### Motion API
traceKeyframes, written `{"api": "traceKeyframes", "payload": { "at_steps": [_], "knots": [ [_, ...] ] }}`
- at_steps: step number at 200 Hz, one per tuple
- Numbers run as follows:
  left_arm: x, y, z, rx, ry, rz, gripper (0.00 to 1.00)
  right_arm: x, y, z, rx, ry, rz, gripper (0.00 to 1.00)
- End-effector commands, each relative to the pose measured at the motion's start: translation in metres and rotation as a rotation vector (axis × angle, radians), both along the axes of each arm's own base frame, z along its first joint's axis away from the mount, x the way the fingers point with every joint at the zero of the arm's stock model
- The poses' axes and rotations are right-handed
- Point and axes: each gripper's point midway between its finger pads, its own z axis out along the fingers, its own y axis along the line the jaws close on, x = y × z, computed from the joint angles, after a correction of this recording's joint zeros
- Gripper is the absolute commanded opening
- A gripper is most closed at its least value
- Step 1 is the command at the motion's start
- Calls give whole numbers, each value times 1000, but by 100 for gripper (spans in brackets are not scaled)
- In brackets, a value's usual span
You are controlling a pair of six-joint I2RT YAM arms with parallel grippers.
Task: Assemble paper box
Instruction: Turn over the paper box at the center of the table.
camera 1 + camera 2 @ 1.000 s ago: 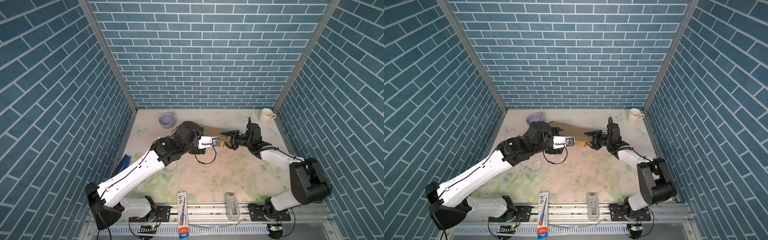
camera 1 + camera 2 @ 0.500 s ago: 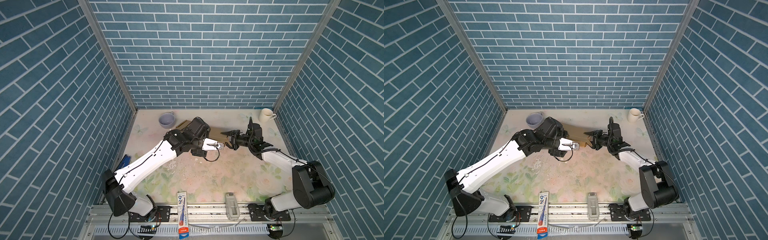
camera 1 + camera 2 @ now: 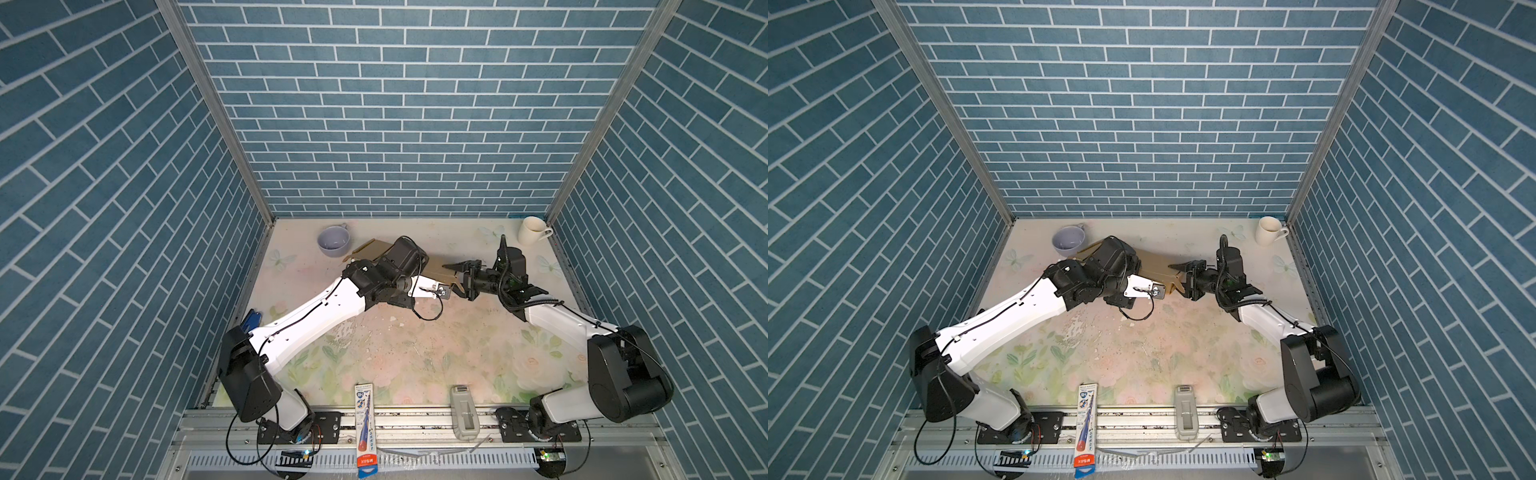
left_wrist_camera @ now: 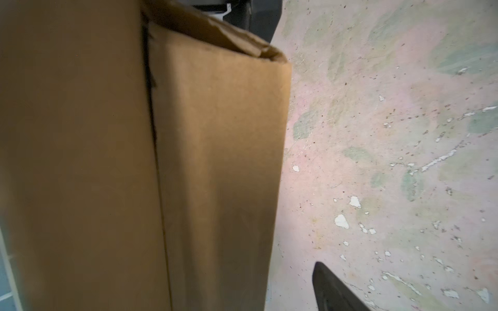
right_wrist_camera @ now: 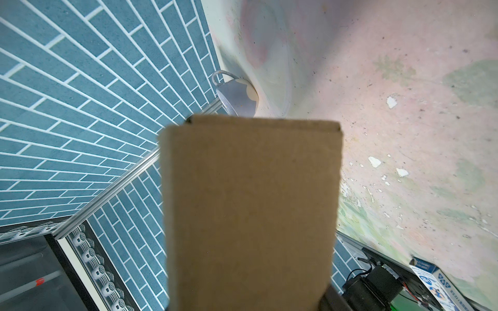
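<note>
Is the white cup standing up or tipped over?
Standing up. The white cup sits on its base, mouth facing up, handle sideways.

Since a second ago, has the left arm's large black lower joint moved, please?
Yes. In a top view, the left arm's large black lower joint has swung closer to the blue-and-red pen package.

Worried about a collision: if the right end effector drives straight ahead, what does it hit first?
The box: its brown flap fills the space ahead of the right end effector. Left arm probably next; depth unclear.
</note>
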Motion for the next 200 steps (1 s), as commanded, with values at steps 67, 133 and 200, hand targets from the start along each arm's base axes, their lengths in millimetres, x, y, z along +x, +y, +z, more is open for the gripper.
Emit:
{"api": "traceKeyframes", "payload": {
  "at_steps": [67,133,200],
  "knots": [
    [25,-10,-15,19,-67,11,67,-5,1,21,72,4,-3,32],
    [24,-8,-12,23,-73,13,51,-4,2,20,87,3,-9,35],
    [22,-5,-7,31,-72,14,49,-4,3,23,100,-12,0,58]
  ]
}}
